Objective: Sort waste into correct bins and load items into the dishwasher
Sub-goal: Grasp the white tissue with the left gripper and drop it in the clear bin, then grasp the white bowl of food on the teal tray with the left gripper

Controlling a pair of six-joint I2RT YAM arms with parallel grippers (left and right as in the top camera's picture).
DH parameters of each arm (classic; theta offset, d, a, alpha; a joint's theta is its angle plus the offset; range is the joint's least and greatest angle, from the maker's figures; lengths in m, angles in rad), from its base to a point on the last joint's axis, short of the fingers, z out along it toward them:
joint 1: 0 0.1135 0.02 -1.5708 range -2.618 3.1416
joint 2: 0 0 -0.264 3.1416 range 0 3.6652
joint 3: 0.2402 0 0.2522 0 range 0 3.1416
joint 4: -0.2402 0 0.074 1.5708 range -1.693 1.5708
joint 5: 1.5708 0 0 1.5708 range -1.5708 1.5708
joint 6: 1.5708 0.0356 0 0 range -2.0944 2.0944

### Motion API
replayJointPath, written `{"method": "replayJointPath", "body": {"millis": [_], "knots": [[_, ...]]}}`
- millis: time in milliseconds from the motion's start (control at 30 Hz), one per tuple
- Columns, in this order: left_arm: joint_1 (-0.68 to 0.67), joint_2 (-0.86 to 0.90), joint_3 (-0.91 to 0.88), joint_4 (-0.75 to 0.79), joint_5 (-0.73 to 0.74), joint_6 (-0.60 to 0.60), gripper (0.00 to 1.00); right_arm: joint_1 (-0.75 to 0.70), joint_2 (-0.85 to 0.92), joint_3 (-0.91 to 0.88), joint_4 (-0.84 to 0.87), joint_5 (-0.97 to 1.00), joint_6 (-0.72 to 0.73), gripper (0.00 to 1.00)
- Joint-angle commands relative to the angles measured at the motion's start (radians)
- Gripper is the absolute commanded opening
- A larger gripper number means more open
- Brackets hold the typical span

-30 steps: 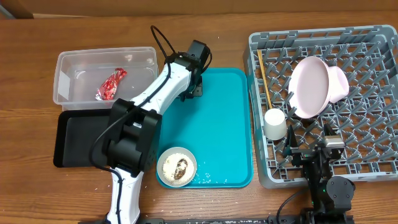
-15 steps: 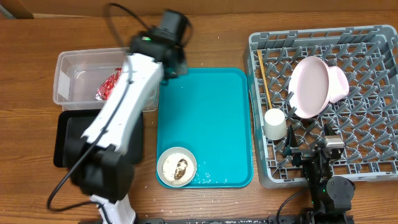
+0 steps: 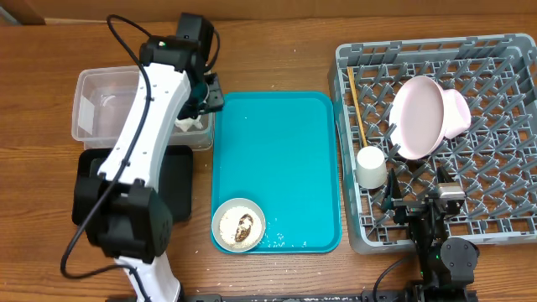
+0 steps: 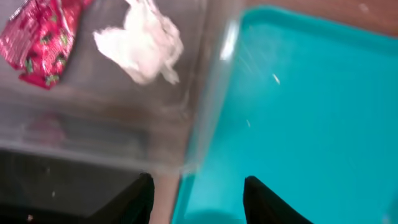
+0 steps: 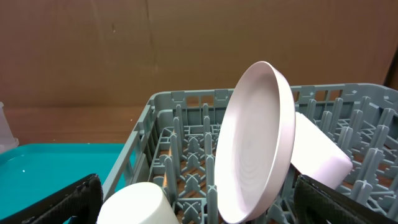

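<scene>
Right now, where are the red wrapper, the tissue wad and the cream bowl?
red wrapper point(image 4: 40, 37): left wrist view, middle of the foil.
tissue wad point(image 4: 143, 43): left wrist view, centre of the wad.
cream bowl point(image 3: 215, 220): overhead view, left rim.

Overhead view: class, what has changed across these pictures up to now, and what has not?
The left gripper swung left from the teal tray to the clear tub and is open. The tissue wad now lies in the tub beside the red wrapper. The bowl and the loaded rack are unchanged.

Crumpled shiny red wrapper point(image 4: 40, 40), crumpled white tissue wad point(image 4: 143, 46): lying apart inside clear rectangular plastic tub point(image 3: 101, 109) with rounded corners.
</scene>
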Motion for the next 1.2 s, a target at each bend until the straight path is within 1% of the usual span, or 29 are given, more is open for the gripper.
{"method": "replayJointPath", "body": {"millis": [0, 33, 67, 100, 133, 167, 233, 267, 300, 333, 467, 533, 667, 833, 867, 967, 1000, 1067, 1100, 1133, 1167], "knots": [[-0.081, -0.17, 0.045, -0.055, 0.031, 0.017, 0.49, -0.007, -0.008, -0.01, 0.006, -0.001, -0.001, 1.0], [-0.104, -0.188, 0.045, -0.078, 0.024, 0.0, 0.48, -0.007, -0.008, -0.01, 0.006, -0.001, -0.001, 1.0], [-0.131, -0.206, 0.042, -0.111, 0.012, -0.034, 0.45, -0.007, -0.008, -0.01, 0.006, -0.001, -0.001, 1.0], [-0.154, -0.215, 0.036, -0.137, 0.003, -0.064, 0.38, -0.007, -0.008, -0.01, 0.006, -0.001, -0.001, 1.0], [-0.182, -0.222, 0.026, -0.166, -0.008, -0.102, 0.34, -0.007, -0.008, -0.01, 0.006, -0.001, -0.001, 1.0], [-0.232, -0.223, 0.001, -0.206, -0.021, -0.164, 0.29, -0.007, -0.008, -0.01, 0.006, -0.001, -0.001, 1.0], [-0.296, -0.223, -0.054, -0.214, -0.019, -0.217, 0.26, -0.007, -0.008, -0.01, 0.006, -0.001, -0.001, 1.0], [-0.328, -0.223, -0.085, -0.209, -0.017, -0.238, 0.26, -0.007, -0.008, -0.01, 0.006, -0.001, -0.001, 1.0], [-0.401, -0.222, -0.167, -0.176, -0.017, -0.268, 0.27, -0.007, -0.008, -0.01, 0.006, -0.001, -0.001, 1.0], [-0.434, -0.222, -0.207, -0.158, -0.017, -0.288, 0.28, -0.007, -0.008, -0.01, 0.006, -0.001, -0.001, 1.0], [-0.555, -0.222, -0.38, -0.067, -0.016, -0.369, 0.41, -0.007, -0.008, -0.01, 0.006, -0.001, -0.001, 1.0], [-0.587, -0.222, -0.447, -0.021, -0.01, -0.396, 0.44, -0.007, -0.008, -0.01, 0.006, -0.001, -0.001, 1.0], [-0.616, -0.222, -0.558, 0.06, -0.003, -0.409, 0.44, -0.007, -0.008, -0.01, 0.006, -0.001, -0.001, 1.0], [-0.617, -0.222, -0.667, 0.153, -0.01, -0.412, 0.45, -0.007, -0.008, -0.01, 0.006, -0.001, -0.001, 1.0], [-0.617, -0.219, -0.689, 0.184, -0.01, -0.402, 0.45, -0.007, -0.008, -0.01, 0.006, -0.001, -0.001, 1.0], [-0.619, -0.21, -0.761, 0.293, 0.001, -0.316, 0.43, -0.007, -0.008, -0.01, 0.006, -0.001, -0.001, 1.0], [-0.619, -0.202, -0.792, 0.322, 0.033, -0.288, 0.39, -0.007, -0.008, -0.01, 0.006, -0.001, -0.001, 1.0], [-0.619, -0.2, -0.802, 0.32, 0.034, -0.277, 0.28, -0.007, -0.008, -0.01, 0.006, -0.001, -0.001, 1.0], [-0.619, -0.2, -0.802, 0.32, 0.026, -0.271, 0.2, -0.007, -0.008, -0.01, 0.006, -0.001, -0.001, 1.0], [-0.619, -0.2, -0.801, 0.325, 0.012, -0.272, 0.1, -0.007, -0.008, -0.01, 0.006, -0.001, -0.001, 1.0], [-0.617, -0.2, -0.801, 0.329, 0.009, -0.272, 0.04, -0.007, -0.008, -0.01, 0.006, -0.001, -0.001, 1.0]]}}
